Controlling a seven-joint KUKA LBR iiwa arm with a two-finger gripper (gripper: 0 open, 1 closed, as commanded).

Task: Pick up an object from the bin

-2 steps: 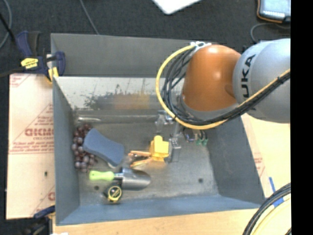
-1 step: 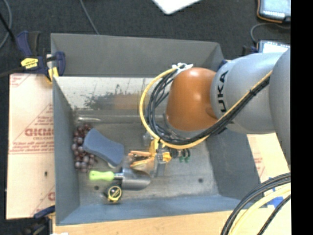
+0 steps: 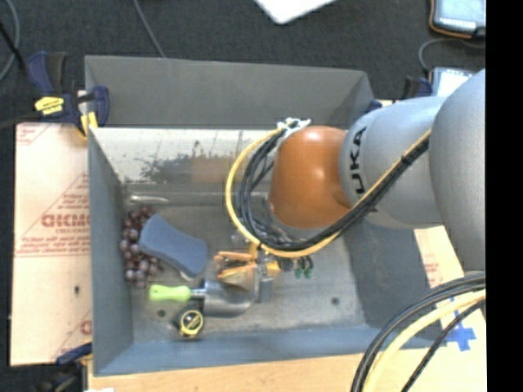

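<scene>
The arm's orange wrist cover point(image 3: 306, 178) hangs over the middle of the bin point(image 3: 245, 96), and the pincer point(image 3: 255, 269) sits low beneath it, close to the floor, a little nearer the near wall than the far one. From here I cannot tell how far open it is, nor whether it has anything in it; the cover and cables hide too much.

Closest to it is a small orange-brown thing point(image 3: 231, 266), touching it or just beside it on the side away from the arm. Its long axis seems to run across the bin, pointing toward the pincer rather than lying square to it.

Just beyond, toward the near wall, lies a green-handled trowel with a shiny grey metal blade. A blue-grey pad point(image 3: 173, 246) and a bunch of dark grapes point(image 3: 133, 247) lie by the wall farthest from the arm.

My guess is the orange-brown thing is the likely pick, and any closing would need the pincer a touch farther that way.
</scene>
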